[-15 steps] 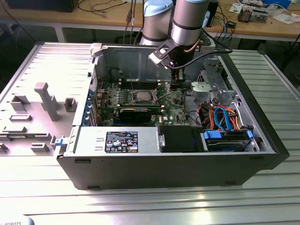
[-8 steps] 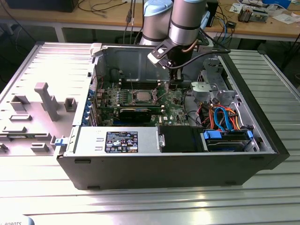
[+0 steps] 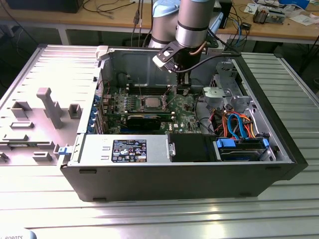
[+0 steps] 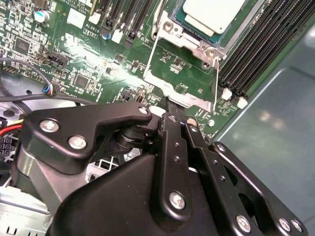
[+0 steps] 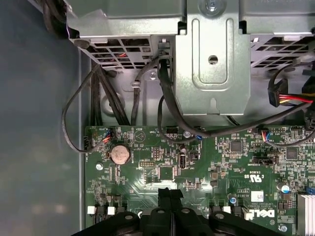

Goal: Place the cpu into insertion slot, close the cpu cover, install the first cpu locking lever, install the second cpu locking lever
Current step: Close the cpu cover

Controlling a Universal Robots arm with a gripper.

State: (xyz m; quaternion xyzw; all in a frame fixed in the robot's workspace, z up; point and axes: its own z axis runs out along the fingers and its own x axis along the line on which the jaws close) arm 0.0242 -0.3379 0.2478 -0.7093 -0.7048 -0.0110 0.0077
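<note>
The cpu (image 4: 211, 12) shows its silver-grey top and lies in the insertion slot (image 4: 170, 32) on the green board; the exterior view has it as a pale square (image 3: 151, 103) mid-board. The cpu cover (image 4: 194, 101), a thin metal frame, is swung open away from the slot, and green board shows through its window. My gripper (image 4: 170, 104) has its black fingers (image 4: 172, 147) pressed together at the cover's free edge. In the exterior view my gripper (image 3: 182, 88) hangs inside the case just to the right of the slot. The first wrist view shows its tips (image 5: 171, 192) together above the board.
Long black memory slots (image 4: 256, 54) run beside the slot, with the case wall (image 4: 280, 113) beyond. A black expansion card (image 3: 144, 119) lies in front of the slot. A metal drive bracket (image 5: 211, 54) and black cables (image 5: 167, 98) lie off the board's edge. The power supply (image 3: 124, 149) is at the front.
</note>
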